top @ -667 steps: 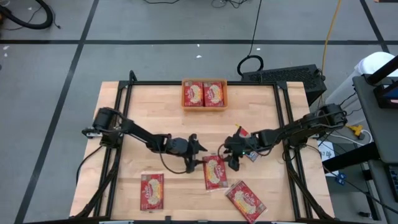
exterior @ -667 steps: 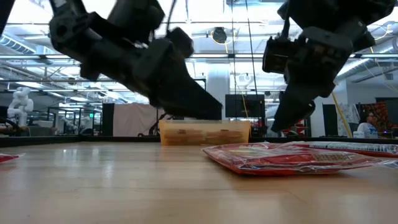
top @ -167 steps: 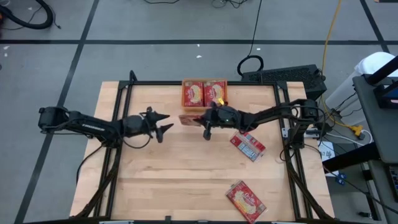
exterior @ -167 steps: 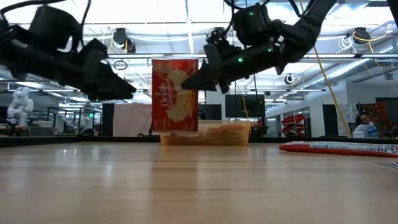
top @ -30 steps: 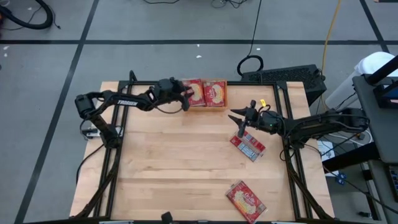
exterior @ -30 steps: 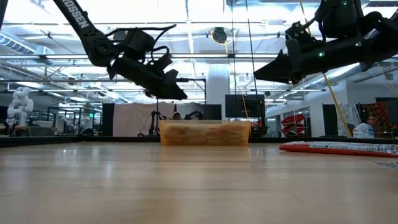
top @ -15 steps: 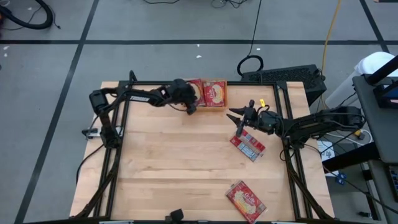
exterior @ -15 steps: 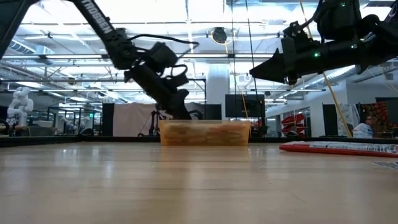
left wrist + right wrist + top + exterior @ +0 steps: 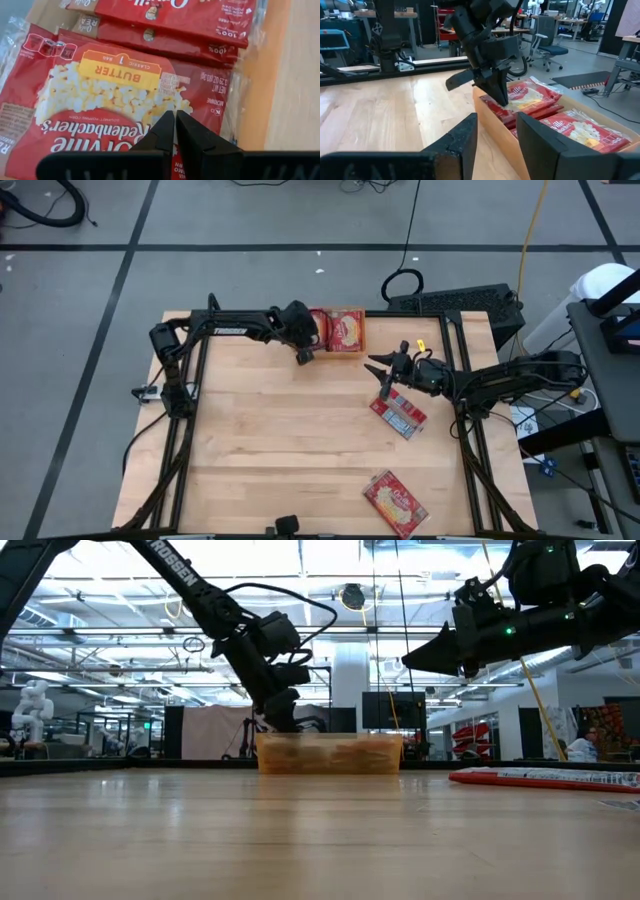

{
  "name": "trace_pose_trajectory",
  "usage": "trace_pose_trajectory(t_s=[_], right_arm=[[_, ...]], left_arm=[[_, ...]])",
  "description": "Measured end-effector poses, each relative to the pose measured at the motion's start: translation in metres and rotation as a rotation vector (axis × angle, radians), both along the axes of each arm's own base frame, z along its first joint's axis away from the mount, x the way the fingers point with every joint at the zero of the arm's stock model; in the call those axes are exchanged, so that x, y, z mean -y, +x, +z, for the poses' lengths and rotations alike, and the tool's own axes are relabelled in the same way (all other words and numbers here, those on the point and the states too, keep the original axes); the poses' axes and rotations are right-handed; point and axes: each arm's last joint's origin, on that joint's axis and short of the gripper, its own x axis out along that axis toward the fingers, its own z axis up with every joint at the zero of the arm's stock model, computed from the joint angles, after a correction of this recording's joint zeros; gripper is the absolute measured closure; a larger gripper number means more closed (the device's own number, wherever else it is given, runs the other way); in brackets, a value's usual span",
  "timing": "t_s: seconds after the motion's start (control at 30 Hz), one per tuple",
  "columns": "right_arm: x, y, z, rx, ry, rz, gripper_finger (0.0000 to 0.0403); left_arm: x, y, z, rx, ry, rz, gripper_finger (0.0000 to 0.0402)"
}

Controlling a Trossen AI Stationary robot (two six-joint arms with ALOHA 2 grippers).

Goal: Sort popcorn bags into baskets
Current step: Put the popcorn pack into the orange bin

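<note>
Since half a second ago the left tool [image 9: 303,356] has been swung over the basket [image 9: 357,350] at the far edge of the counter [image 9: 280,440], fingers closed and empty, apparently to press the popcorn bags [image 9: 345,330] flat. At table height, the right tool [image 9: 408,662] is held aloft, waiting. From the left wrist, shut tips are seen touching the top bag [image 9: 110,100]. From the right wrist, parted fingers [image 9: 465,131] grip nothing.

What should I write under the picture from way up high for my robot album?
Left end effector dips shut at the orange basket full of popcorn bags, while two more bags wait on the table.
</note>
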Motion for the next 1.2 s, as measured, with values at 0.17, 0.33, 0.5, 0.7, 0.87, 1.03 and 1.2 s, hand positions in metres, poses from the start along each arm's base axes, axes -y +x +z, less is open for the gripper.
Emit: trace_pose_trajectory(t_s=[0.17,0.33,0.5,0.7,0.87,1.03,1.2], right_arm=[[0.0,0.0,-0.001,-0.009,0.0,0.0,0.0275],[0.0,0.0,-0.002,-0.018,0.001,0.001,0.0275],[0.0,0.0,-0.002,-0.02,0.002,0.001,0.0275],[0.0,0.0,-0.002,-0.02,0.002,0.001,0.0275],[0.0,0.0,-0.002,-0.02,0.002,0.001,0.0275],[0.0,0.0,-0.002,-0.02,0.003,0.001,0.0275],[0.0,0.0,-0.002,-0.022,0.0,0.001,0.0275]], left_arm=[[0.001,0.005,0.014,0.002,0.006,-0.02,0.0378],[0.007,0.01,0.019,-0.011,0.003,-0.041,0.0378],[0.007,0.01,0.019,-0.054,0.09,0.024,0.0378],[0.009,0.002,0.005,-0.108,0.118,0.049,0.0378],[0.018,0.002,-0.001,-0.144,0.132,-0.021,0.0378],[0.025,0.006,-0.001,-0.168,0.166,-0.063,0.0378],[0.031,0.005,0.015,-0.151,0.212,-0.043,0.0378]])
